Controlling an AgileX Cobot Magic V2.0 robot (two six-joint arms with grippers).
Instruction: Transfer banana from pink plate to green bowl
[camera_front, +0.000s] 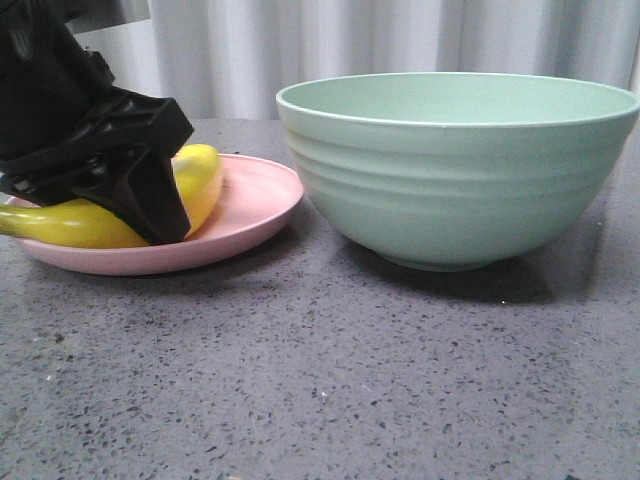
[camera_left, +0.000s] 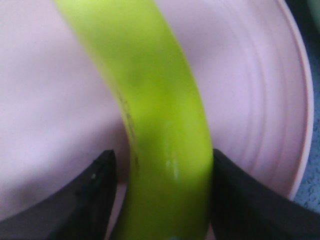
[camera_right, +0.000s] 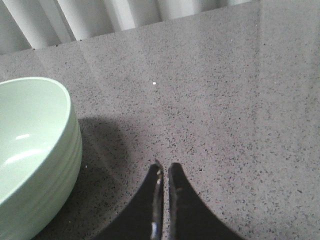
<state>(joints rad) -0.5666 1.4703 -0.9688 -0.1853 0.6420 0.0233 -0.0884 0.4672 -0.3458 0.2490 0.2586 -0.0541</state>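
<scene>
Pale pleated curtains hang behind your speckled grey bench (camera_front: 320, 380), with the pink plate (camera_front: 250, 200) near the left edge and the green bowl (camera_front: 460, 170) just beside it toward the right. Your left end effector (camera_left: 162, 192) is down on the plate with its fingers (camera_left: 95, 195) straddling the banana (camera_left: 160, 140), one on each flank; the right-hand one touches the peel, a sliver of plate shows beside the other, so you cannot tell from these views whether the grip is made. Confirm a firm hold around the thick middle before lifting, then raise the banana well above the bowl's tall rim before carrying it across, since the two dishes sit close together. Your right end effector (camera_right: 164, 172) hangs closed and empty above bare bench beyond the bowl's right side.

From the front, the arm hides the banana's middle, and the left frame edge cuts off one end. Neither end of the fruit shows in the left wrist view.
</scene>
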